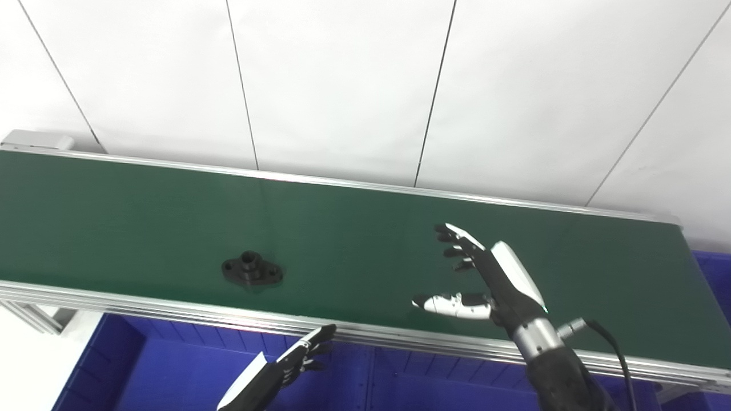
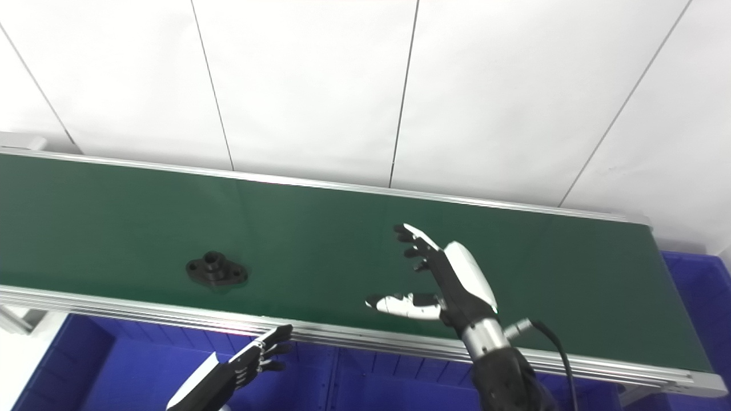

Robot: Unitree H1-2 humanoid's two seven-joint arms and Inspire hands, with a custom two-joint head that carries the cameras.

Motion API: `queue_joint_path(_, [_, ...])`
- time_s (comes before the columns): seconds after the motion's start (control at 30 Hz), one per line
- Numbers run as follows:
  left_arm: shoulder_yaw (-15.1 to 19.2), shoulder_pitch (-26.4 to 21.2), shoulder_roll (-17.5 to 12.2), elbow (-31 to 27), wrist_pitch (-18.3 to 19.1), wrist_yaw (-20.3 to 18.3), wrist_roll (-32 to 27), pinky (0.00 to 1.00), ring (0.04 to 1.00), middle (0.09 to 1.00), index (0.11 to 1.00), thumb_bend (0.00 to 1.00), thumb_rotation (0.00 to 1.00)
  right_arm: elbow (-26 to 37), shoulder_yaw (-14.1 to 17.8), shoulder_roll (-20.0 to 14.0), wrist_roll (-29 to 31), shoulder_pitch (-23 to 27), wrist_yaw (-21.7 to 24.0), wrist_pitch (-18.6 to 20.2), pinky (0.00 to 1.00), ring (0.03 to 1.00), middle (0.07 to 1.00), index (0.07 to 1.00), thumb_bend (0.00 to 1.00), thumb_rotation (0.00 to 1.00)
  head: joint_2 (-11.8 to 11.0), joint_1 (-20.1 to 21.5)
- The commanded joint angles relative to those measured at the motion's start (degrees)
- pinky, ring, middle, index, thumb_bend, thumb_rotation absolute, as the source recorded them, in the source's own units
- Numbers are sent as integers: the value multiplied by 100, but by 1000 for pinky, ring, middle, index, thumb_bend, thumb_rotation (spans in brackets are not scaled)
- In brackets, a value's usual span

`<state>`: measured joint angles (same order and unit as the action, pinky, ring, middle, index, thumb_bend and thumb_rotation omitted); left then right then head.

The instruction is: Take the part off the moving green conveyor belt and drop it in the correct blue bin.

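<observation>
Part [image 1: 252,271] nearer frame edge, right-eye view.

**Surfaces and finishes**

The conveyor belt [image 1: 371,240] is matt green with a faint sheen, edged by brushed metal rails [image 1: 171,311]. The part [image 1: 252,270] looks matt black. The bin [image 1: 171,371] is smooth blue plastic.

No readable text, labels, numbers or signs anywhere.
</observation>
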<state>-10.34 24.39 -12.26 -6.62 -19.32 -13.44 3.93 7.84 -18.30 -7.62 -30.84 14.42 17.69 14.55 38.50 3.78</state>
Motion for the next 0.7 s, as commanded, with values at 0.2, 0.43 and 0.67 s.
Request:
queue_joint_path(0.2, [-94, -31, -60, -59, -280, -32, -3, 816, 905, 950, 938, 715, 222, -348, -370, 185, -264, 616, -28, -4, 712, 828, 873, 891, 795, 354, -4, -181])
queue_joint_path(0.43, [-146, -75, -31, -23, -317, 5, 73, 799, 891, 939, 931, 711, 226, -666, -596, 273, -353, 972, -44, -105, 697, 807, 859, 885, 794, 353, -22, -292])
queue_joint_path(0.67, [-179, -90, -20, 2, -426, 13, 66, 805, 898, 945, 935, 706, 227, -1025, -887, 351, -484, 1333, 12, -154, 735, 821, 863, 889, 790, 360, -23, -310])
